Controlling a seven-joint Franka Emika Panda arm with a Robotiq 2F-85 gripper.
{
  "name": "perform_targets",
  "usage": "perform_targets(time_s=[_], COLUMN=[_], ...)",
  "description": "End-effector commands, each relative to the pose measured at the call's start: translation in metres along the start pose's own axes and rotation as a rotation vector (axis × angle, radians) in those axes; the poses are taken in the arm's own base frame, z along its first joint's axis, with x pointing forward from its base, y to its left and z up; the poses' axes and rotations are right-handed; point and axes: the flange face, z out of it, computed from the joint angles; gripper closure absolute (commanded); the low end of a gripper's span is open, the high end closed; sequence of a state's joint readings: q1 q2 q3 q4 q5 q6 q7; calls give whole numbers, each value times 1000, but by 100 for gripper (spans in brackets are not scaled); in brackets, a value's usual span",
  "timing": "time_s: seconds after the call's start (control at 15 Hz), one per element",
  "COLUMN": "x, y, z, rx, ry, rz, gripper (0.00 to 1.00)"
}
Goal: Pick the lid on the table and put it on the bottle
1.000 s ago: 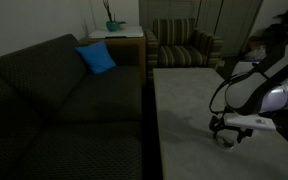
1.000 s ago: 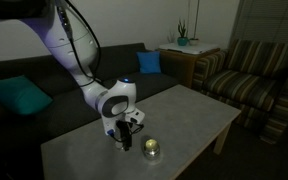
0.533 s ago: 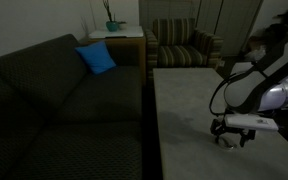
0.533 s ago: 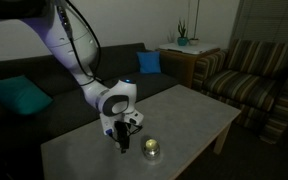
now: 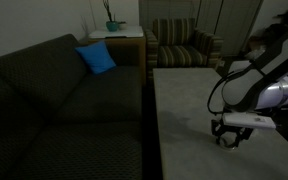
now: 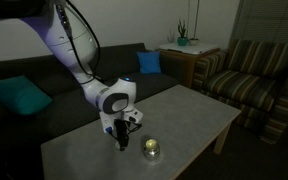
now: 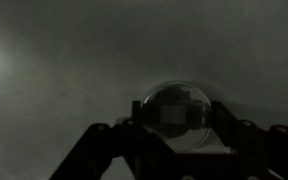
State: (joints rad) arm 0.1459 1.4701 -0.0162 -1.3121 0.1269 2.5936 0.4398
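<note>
Pale round lid [image 7: 179, 102] | gripper [image 6: 122, 144] clenched on it, seemingly; glassy squat bottle [image 6: 152, 150] beside | speckled table [image 6: 199, 106]

support: pale speckled table [image 6: 189, 105] | bottle [image 6: 151, 150]: upright, 6 o'clock of centre in an exterior view | lid [image 7: 179, 105]: in gripper, near bottle's 9 o'clock
</note>
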Motion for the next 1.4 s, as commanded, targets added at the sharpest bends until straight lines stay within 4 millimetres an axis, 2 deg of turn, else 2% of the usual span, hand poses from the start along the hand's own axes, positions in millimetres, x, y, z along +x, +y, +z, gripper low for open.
perform_targets(time_s=[0.0, 0.33, 0.93, 1.33], x=[-1, 0, 21, 22], y=[-1, -3, 2, -5], z=[0, -2, -22, -30], rx=[-13, -15, -47, -69], ry=[-4, 54, 243, 327], rz=[10, 39, 123, 138], gripper=[56, 56, 56, 56])
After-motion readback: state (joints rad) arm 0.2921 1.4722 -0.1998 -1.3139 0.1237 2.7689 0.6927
